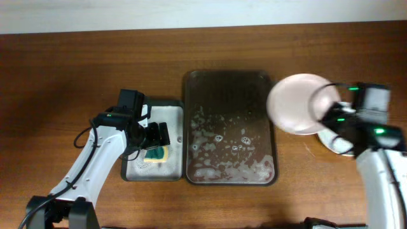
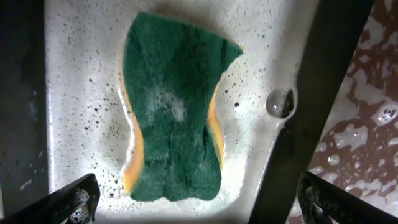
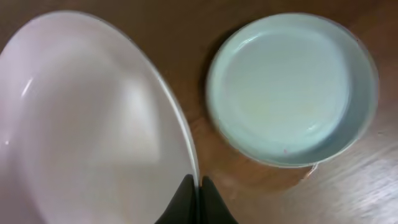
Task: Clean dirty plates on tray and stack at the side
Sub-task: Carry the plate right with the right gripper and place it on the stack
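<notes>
- A white plate (image 3: 93, 124) hung tilted in my right claw (image 3: 199, 193), whose two fingers were pinched shut on the plate's near rim. The wrist view showed no red smear on its face.
- Just beside it a pale green plate (image 3: 292, 87) lay flat on the wooden table (image 1: 63, 76), and it looked clean as well. Whether another plate sat beneath it I could not tell.
- From overhead, the held plate hovered just off the right edge of the dark brown tray (image 1: 229, 83), between the tray and the plate on the table.
- The tray itself carried no plates, only patches of suds (image 1: 222, 137) across its lower half.
- Across the tray, my left claw (image 1: 156, 135) hung over the small grey tray (image 1: 166, 121) with its fingers (image 2: 71, 202) spread wide and nothing in them.
- The green-and-yellow sponge (image 2: 174, 112) lay loose on the soapy floor of the grey tray beneath that claw.
- With the brown tray bare, I judged the washing done and the step in hand to be stacking, likely of the last plate.
- The next move called for carrying the held plate over the pale green one, levelling it, lowering it until it seated, and only then parting the fingers.
- A wet rim could slip in so narrow a pinch, and an off-centre drop would leave the stack crooked.
</notes>
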`<action>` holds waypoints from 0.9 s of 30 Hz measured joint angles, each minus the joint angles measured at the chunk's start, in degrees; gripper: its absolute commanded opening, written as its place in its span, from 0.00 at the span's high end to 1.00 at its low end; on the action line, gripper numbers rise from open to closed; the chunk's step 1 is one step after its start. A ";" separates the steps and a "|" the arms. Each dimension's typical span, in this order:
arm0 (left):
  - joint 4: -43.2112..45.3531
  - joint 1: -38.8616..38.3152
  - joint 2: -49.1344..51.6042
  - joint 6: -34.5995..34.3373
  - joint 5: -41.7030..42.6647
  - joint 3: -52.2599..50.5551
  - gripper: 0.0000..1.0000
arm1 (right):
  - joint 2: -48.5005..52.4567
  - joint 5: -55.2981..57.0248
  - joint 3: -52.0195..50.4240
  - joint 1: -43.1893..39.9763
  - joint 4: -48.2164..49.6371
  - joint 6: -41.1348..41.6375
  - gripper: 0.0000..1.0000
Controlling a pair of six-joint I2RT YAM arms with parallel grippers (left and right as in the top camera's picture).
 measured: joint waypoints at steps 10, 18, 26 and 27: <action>0.02 0.00 0.00 -0.02 0.04 0.00 0.01 | 20.48 -6.40 0.20 -26.08 7.21 -0.70 0.51; 0.02 0.02 0.00 0.00 0.04 0.00 0.01 | 18.32 -13.07 2.23 -21.68 6.47 -3.76 0.30; 0.02 0.00 0.00 0.00 0.04 0.00 0.01 | -9.66 -18.47 5.31 9.22 -0.74 -10.51 0.30; 0.00 0.00 0.00 -0.02 0.13 0.00 0.01 | -11.54 -18.64 5.31 13.00 -1.38 -10.88 0.30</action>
